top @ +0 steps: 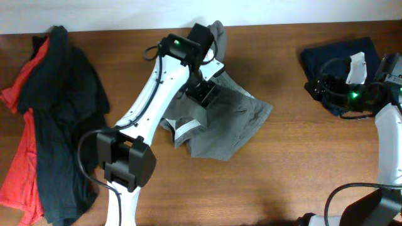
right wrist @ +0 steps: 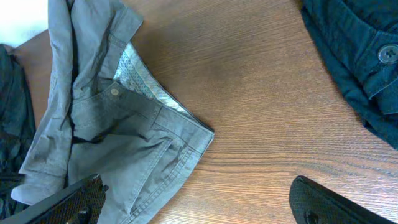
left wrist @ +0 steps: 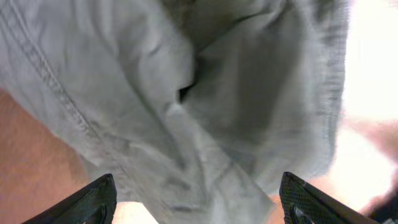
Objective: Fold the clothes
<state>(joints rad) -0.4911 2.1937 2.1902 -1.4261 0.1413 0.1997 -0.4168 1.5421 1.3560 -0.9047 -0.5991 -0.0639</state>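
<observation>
The taupe shorts lie crumpled in the middle of the table, with one part running up to the far edge. My left gripper is low over their upper left part. In the left wrist view the gripper is open, with the shorts' folds filling the space between the fingers. My right gripper is open and empty at the right, above bare wood. The right wrist view shows the shorts' waistband, button and fly off to its left.
A navy garment lies at the far right under the right arm, and it also shows in the right wrist view. A black garment lies over a red one at the left. The wooden table is bare between the shorts and the navy garment.
</observation>
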